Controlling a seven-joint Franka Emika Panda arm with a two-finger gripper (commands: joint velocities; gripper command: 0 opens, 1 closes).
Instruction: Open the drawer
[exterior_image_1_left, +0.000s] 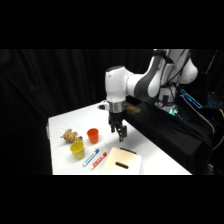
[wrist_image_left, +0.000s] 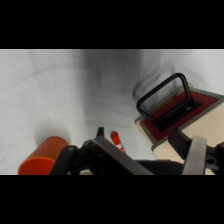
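Observation:
The drawer (exterior_image_1_left: 123, 158) is a flat cream-beige box lying near the table's front edge, with a short dark handle on its top and another at its far end. In the wrist view the drawer (wrist_image_left: 202, 125) shows at the right with a reddish rim and a black loop handle (wrist_image_left: 165, 97) standing up from it. My gripper (exterior_image_1_left: 120, 131) hangs above the table just behind the drawer's far end, not touching it. In the wrist view the gripper (wrist_image_left: 142, 145) stands open with nothing between its fingers.
An orange cup (exterior_image_1_left: 92, 135) and a yellow cup (exterior_image_1_left: 77, 149) stand left of the gripper, with a brown lumpy object (exterior_image_1_left: 70, 135) behind them. A blue marker (exterior_image_1_left: 90, 157) and a red marker (exterior_image_1_left: 99, 160) lie just left of the drawer. The table's right edge runs close by.

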